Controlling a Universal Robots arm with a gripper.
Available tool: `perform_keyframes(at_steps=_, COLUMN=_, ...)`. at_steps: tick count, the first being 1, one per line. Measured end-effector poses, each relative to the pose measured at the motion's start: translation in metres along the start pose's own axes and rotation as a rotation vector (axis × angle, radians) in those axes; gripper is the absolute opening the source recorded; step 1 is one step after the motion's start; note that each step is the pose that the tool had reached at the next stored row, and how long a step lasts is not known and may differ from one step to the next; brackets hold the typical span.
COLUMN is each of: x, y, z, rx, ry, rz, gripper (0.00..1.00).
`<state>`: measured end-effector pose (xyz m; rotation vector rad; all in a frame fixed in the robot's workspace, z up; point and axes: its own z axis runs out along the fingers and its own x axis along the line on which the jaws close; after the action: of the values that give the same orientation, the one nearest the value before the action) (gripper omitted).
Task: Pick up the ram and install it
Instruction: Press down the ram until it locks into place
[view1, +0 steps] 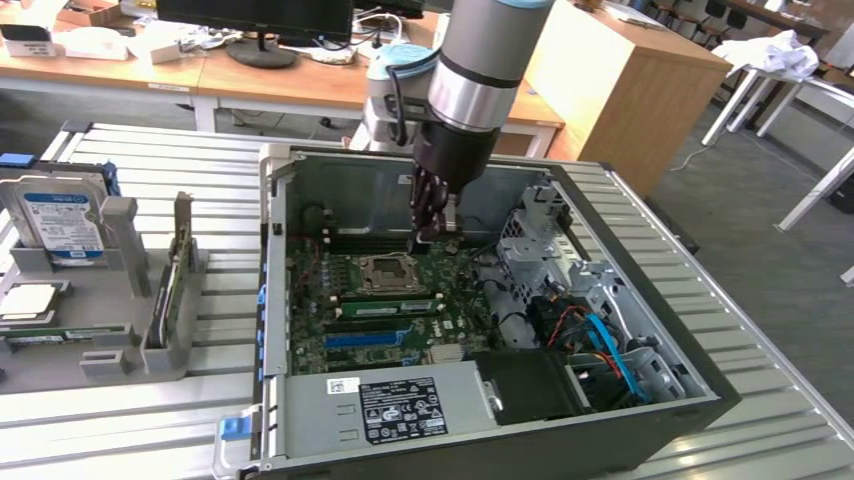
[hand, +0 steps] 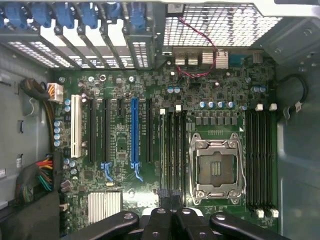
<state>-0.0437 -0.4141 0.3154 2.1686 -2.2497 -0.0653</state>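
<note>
Ram (view1: 387, 306) – a green stick lying along a motherboard slot just beside the CPU socket (view1: 396, 270). Likely light, stiff and fragile; best gripped by its long edges. End effector (view1: 427, 238) hovers nearby – clenched.

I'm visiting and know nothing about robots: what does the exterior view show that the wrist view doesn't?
Exterior view adds the robot arm, a hard drive on that view's left, and the labelled power supply. Wrist view adds a white slot. Both share the CPU socket, the blue slot and the end effector.
</note>
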Motion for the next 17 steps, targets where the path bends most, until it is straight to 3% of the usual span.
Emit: perform_keyframes(at_steps=17, x=0.0001, y=0.0002, z=0.0026, rx=0.0047, ry=-0.0112, rz=0.276, gripper=0.11)
